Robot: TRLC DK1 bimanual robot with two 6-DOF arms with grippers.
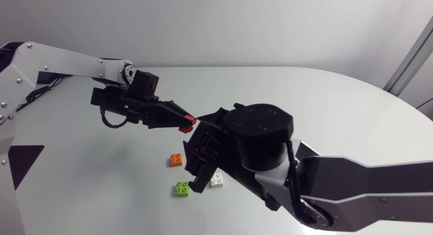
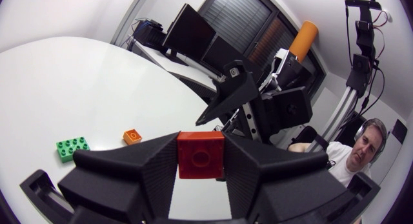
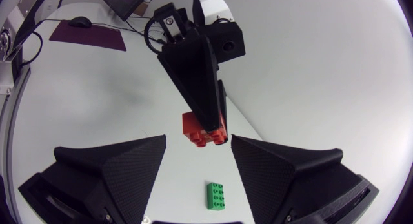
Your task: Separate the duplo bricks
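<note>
The left tool (image 1: 181, 118) is pinching a red duplo brick (image 2: 201, 154) at its very tips, one finger on each side, and holds it in the air above the white table (image 1: 304, 99). The brick is small, square and glossy. The left wrist view shows its hollow face with one round ring in the middle. The right wrist view shows its studs, which point away from the left tool (toward the other arm).

The right tool (image 3: 199, 150) sits just beside the brick with its broad fingers spread wide. They flank the brick without touching it.

Four more bricks lie on the table under the two tools, each apart from the others. An orange one (image 1: 176, 160) is nearest the left arm. A longer green one (image 1: 181, 188) shows two rows of studs, another green one is shorter, and a white one (image 1: 217, 180) sits close under the right arm.
</note>
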